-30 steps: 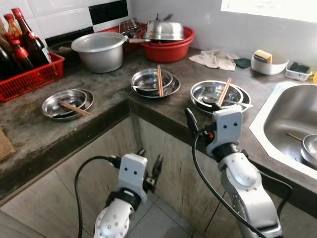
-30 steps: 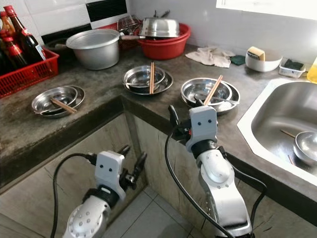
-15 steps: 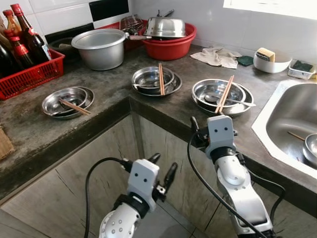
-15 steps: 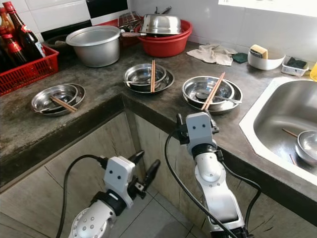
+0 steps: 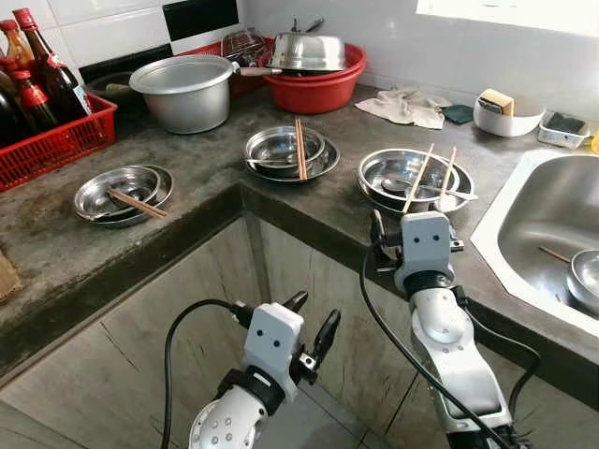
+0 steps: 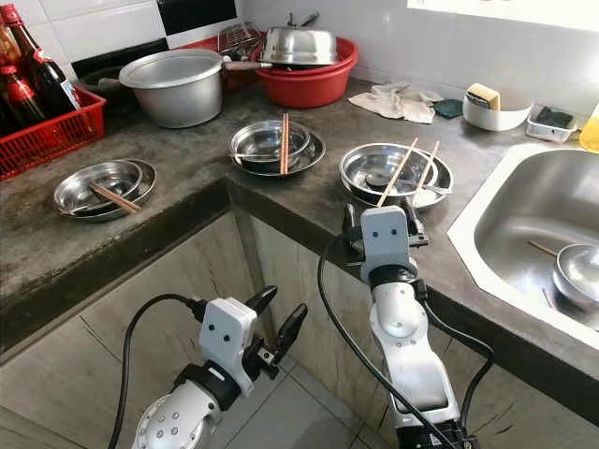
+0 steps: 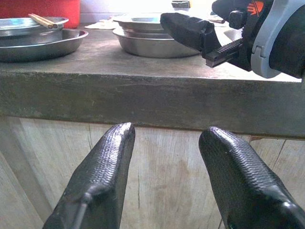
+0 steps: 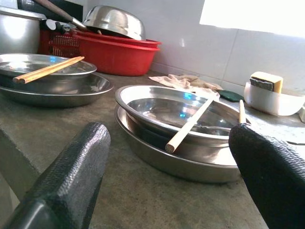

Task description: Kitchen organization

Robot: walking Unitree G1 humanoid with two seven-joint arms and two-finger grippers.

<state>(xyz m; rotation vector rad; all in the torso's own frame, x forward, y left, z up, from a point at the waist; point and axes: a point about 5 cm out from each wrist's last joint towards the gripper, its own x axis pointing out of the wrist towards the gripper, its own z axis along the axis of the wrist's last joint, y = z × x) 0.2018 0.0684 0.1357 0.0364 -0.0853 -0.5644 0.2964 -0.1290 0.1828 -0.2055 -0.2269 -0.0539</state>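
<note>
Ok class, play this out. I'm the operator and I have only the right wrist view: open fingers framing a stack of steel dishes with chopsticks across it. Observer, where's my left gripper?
Observer: The left gripper hangs open below the counter edge, facing the cabinet front.
Operator: What lies to the right of my dishes?
Observer: A steel sink with a small bowl lying in it.
Operator: Are there dishes left of the second stack?
Observer: Yes, a third dish stack with chopsticks on it, in front of a red basket of bottles.
</note>
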